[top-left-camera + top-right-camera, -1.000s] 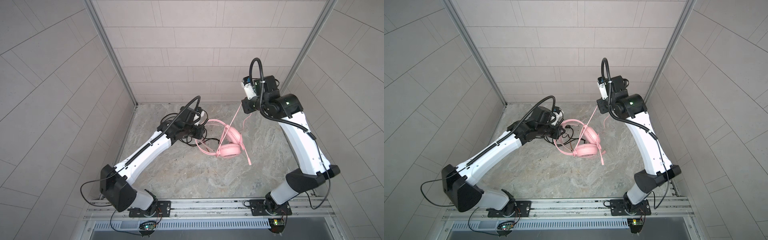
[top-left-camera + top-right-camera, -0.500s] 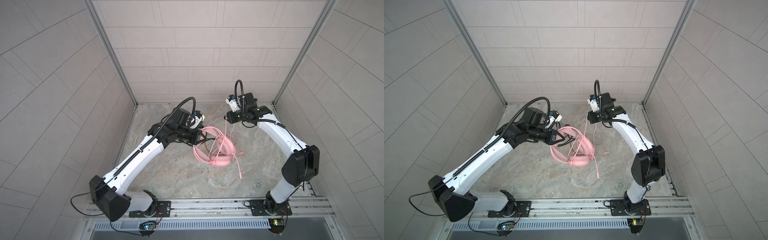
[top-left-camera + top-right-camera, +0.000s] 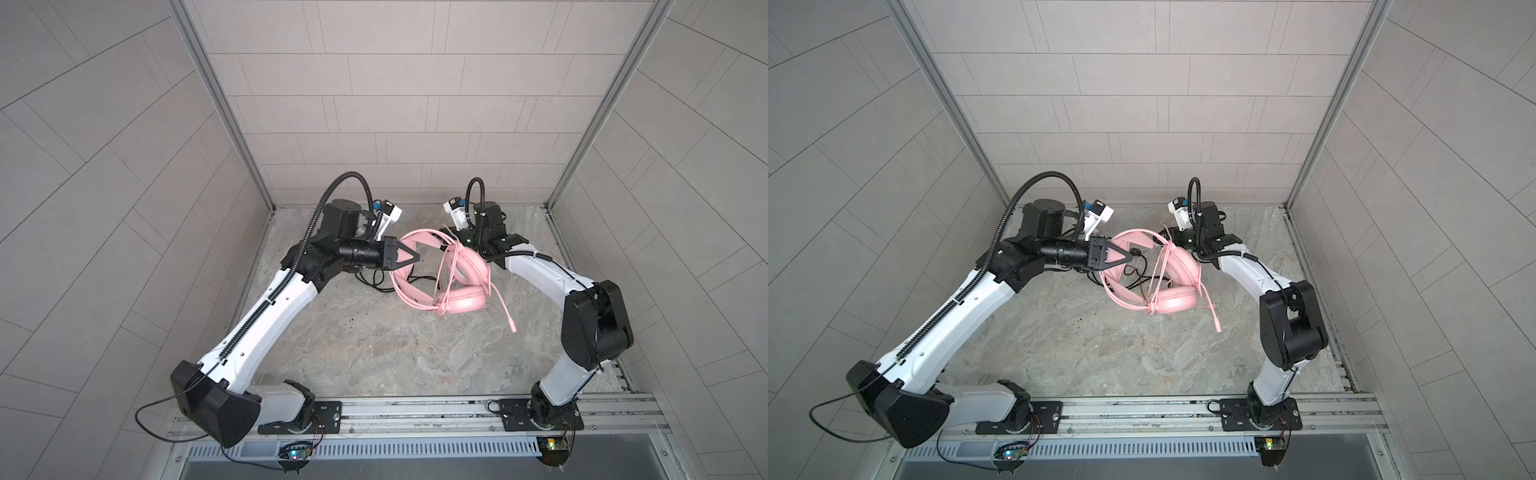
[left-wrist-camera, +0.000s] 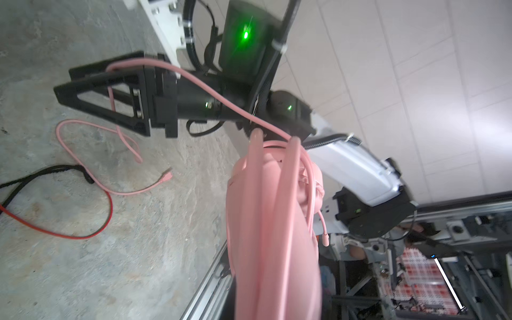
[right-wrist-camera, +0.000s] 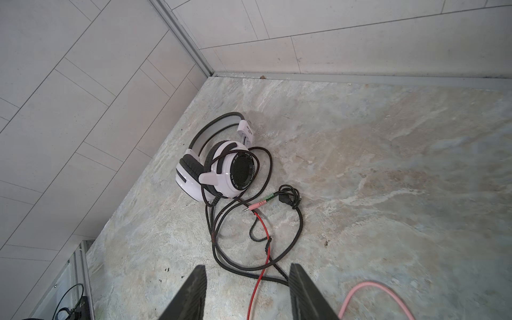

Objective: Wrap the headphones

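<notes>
The pink headphones [image 3: 457,286] are held tilted above the stone floor in both top views, their pink cable [image 3: 446,266] looped over the band and cups, its plug [image 3: 513,328] hanging loose. My left gripper [image 3: 415,259] is shut on the pink headband [image 4: 266,221], which hides its fingers in the left wrist view. My right gripper [image 5: 248,274] stands open just behind the pink cups with nothing between its fingers; a pink cable strand [image 4: 194,80] lies draped across it. The white-and-black headphones [image 5: 219,171] lie near the back left corner with their black cable [image 5: 291,238] spread loose on the floor.
A red cable [image 5: 260,249] runs under my right gripper among the black loops. Tiled walls close the floor on three sides, and an aluminium rail [image 3: 415,411] carrying both arm bases runs along the front.
My right arm came down from high above the floor to just behind the pink headphones, and its jaws opened off the pink cable. My left gripper swung the headband up and right.
</notes>
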Controlling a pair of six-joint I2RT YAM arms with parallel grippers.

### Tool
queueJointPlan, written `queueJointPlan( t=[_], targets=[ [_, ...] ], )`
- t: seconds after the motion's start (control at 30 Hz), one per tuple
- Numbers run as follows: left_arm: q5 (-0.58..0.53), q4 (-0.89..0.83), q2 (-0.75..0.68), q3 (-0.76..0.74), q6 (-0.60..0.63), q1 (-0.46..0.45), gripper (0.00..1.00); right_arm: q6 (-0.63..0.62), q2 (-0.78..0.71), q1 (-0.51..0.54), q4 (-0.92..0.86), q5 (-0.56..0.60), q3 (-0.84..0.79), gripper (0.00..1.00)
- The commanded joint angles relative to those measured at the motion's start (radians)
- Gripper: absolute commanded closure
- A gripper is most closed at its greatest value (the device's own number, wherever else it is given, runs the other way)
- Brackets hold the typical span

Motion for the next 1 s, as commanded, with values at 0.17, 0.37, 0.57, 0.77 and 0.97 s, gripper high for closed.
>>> queueJointPlan(
  t=[0.17, 0.37, 0.57, 0.77, 0.97],
  targets=[
    [0.141, 0.76, 0.005, -0.041, -0.564, 0.057, 1.0, 0.171, 0.121, 0.039, 0.312, -0.076, -0.069, 0.45],
    [0.036, 0.792, 0.001, -0.008, -0.598, 0.141, 1.0, 0.266, 0.162, 0.056, 0.508, -0.087, -0.193, 0.45],
    [-0.141, 0.875, 0.027, -0.014, -0.607, 0.195, 1.0, 0.284, 0.112, 0.11, 0.603, -0.072, -0.363, 0.66],
    [-0.338, 0.887, 0.099, 0.009, -0.543, 0.232, 1.0, 0.302, -0.015, 0.195, 0.625, -0.034, -0.518, 0.77],
    [-0.524, 0.609, 0.146, 0.093, -0.233, 0.234, 1.0, 0.132, -0.283, 0.321, 0.239, 0.11, -0.555, 0.91]
  ],
)
